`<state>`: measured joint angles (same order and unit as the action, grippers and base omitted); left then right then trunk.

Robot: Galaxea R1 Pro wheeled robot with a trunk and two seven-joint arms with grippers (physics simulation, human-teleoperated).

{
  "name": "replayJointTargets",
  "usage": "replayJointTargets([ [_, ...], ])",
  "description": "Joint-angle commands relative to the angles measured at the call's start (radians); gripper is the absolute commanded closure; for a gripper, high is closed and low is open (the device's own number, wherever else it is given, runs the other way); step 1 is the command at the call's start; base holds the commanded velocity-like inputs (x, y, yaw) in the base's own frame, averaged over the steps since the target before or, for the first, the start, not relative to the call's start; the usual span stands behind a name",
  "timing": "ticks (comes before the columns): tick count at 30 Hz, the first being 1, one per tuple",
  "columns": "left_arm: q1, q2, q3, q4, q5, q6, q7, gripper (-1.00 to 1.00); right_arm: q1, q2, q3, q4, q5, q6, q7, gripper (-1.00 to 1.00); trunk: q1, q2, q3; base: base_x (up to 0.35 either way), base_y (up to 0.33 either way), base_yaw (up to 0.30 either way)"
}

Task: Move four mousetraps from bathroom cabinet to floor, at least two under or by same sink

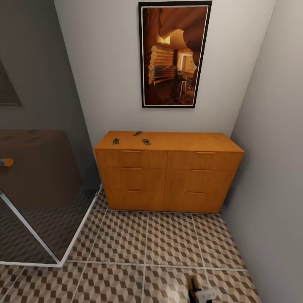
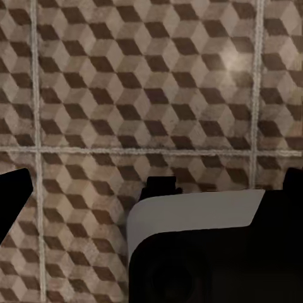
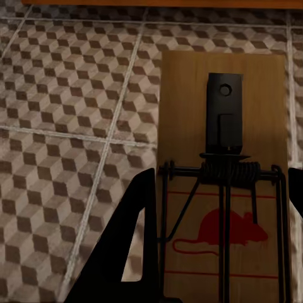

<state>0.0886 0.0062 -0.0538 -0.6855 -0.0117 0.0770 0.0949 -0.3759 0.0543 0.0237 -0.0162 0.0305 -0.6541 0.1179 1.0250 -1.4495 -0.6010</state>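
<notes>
Tiled floor [image 1: 168, 248] is faced; three mousetraps [image 1: 146, 142] are left on the cabinet [image 1: 168, 176], one trap [image 3: 224, 189] held in the right pincer [image 3: 214, 246], presumably for floor placement; left pincer state cannot be told.

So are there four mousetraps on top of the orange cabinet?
No, the head view shows three mousetraps on the cabinet top.

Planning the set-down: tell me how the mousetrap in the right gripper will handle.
The mousetrap is a flat wooden slab, so probably stiff and light. Flat faces suggest it will lie still on the floor tiles, not roll. Its wire spring could snag or snap if pressed.
</notes>
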Motion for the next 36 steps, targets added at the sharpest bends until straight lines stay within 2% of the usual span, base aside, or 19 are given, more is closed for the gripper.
replayJointTargets([
  [1,0.001,0.0,-0.004,-0.087,0.0,0.097,0.022,-1.0,0.005,0.002,0.0,0.001,0.005,-0.009,0.001,1.0,0.0,0.0,-0.001,0.0,0.0,0.0],
  [2,0.001,0.0,-0.004,-0.13,0.0,0.144,0.027,-1.0,0.006,0.003,0.0,0.001,0.007,-0.011,0.001,1.0,0.0,0.0,-0.001,0.0,0.0,0.0],
  [3,0.0,-0.001,-0.004,-0.217,0.0,0.237,0.034,-1.0,0.009,0.003,0.0,0.001,0.01,-0.014,0.0,1.0,0.0,0.0,-0.001,0.0,0.0,0.0],
  [5,-0.001,-0.004,-0.003,-0.345,0.001,0.363,0.039,-1.0,0.011,0.004,0.0,0.001,0.012,-0.017,-0.001,1.0,0.0,0.0,-0.001,0.0,0.0,0.0],
  [7,-0.006,-0.009,-0.003,-0.467,0.001,0.462,0.042,-1.0,0.013,0.004,-0.001,0.001,0.013,-0.018,-0.001,1.0,0.0,0.0,-0.001,0.0,0.0,0.0],
  [11,-0.041,-0.02,-0.003,-0.625,0.001,0.584,0.046,-1.0,0.013,0.005,0.0,0.001,0.014,-0.019,-0.001,1.0,0.0,0.0,-0.001,0.0,0.0,0.0],
  [15,-0.139,-0.027,-0.003,-0.715,0.001,0.744,0.047,-1.0,0.014,0.005,0.0,0.001,0.014,-0.019,-0.001,1.0,0.0,0.0,-0.001,0.0,0.0,0.0],
  [17,-0.222,-0.028,-0.003,-0.737,0.001,0.845,0.046,-1.0,0.014,0.005,-0.001,0.001,0.014,-0.018,-0.001,1.0,0.0,0.0,-0.001,0.0,0.0,0.0],
  [21,-0.363,-0.029,-0.003,-0.749,0.002,0.909,0.048,-1.0,0.014,0.005,0.0,0.001,0.014,-0.018,-0.001,1.0,0.0,0.0,-0.001,0.0,0.0,0.0],
  [22,-0.423,-0.029,-0.003,-0.747,0.002,0.919,0.048,-1.0,0.014,0.006,0.0,0.001,0.014,-0.018,-0.001,1.0,0.0,0.0,-0.001,0.0,0.0,0.0],
  [24,-0.491,-0.029,-0.003,-0.739,0.004,0.926,0.049,-1.0,0.014,0.006,0.0,0.001,0.014,-0.018,-0.001,1.0,0.0,0.0,-0.001,0.0,0.0,0.0],
  [25,-0.566,-0.029,-0.003,-0.716,0.004,0.931,0.049,-1.0,0.014,0.006,0.0,0.001,0.014,-0.018,-0.001,1.0,0.0,0.0,-0.001,0.0,0.0,0.0],
  [27,-0.647,-0.03,-0.003,-0.68,0.005,0.934,0.049,-1.0,0.014,0.006,0.0,0.001,0.014,-0.018,-0.001,1.0,0.0,0.0,-0.001,0.0,0.0,0.0],
  [28,-0.729,-0.032,-0.003,-0.634,0.006,0.937,0.049,-1.0,0.014,0.006,0.0,0.001,0.014,-0.017,-0.001,1.0,0.0,0.0,-0.001,0.0,0.0,0.0],
  [30,-0.809,-0.037,-0.003,-0.578,0.006,0.94,0.05,-1.0,0.014,0.006,0.0,0.001,0.014,-0.017,-0.001,1.0,0.0,0.0,-0.001,0.0,0.0,0.0],
  [32,-0.954,-0.043,-0.002,-0.451,0.007,0.943,0.05,-1.0,0.014,0.005,0.0,0.001,0.014,-0.016,-0.001,1.0,0.0,0.0,-0.001,0.0,0.0,0.0],
  [33,-0.987,-0.045,-0.002,-0.42,0.007,0.943,0.05,-1.0,0.014,0.005,0.0,0.001,0.014,-0.016,-0.001,1.0,0.0,0.0,-0.001,0.0,0.0,0.0],
  [34,-1.051,-0.049,-0.002,-0.362,0.008,0.944,0.049,-1.0,0.014,0.004,-0.001,0.0,0.014,-0.015,-0.001,1.0,0.0,0.0,-0.001,0.0,0.0,0.0],
  [36,-1.115,-0.053,-0.002,-0.31,0.008,0.944,0.049,-1.0,0.014,0.004,-0.001,0.0,0.014,-0.015,-0.001,1.0,0.0,0.0,-0.001,0.0,0.0,0.0],
])
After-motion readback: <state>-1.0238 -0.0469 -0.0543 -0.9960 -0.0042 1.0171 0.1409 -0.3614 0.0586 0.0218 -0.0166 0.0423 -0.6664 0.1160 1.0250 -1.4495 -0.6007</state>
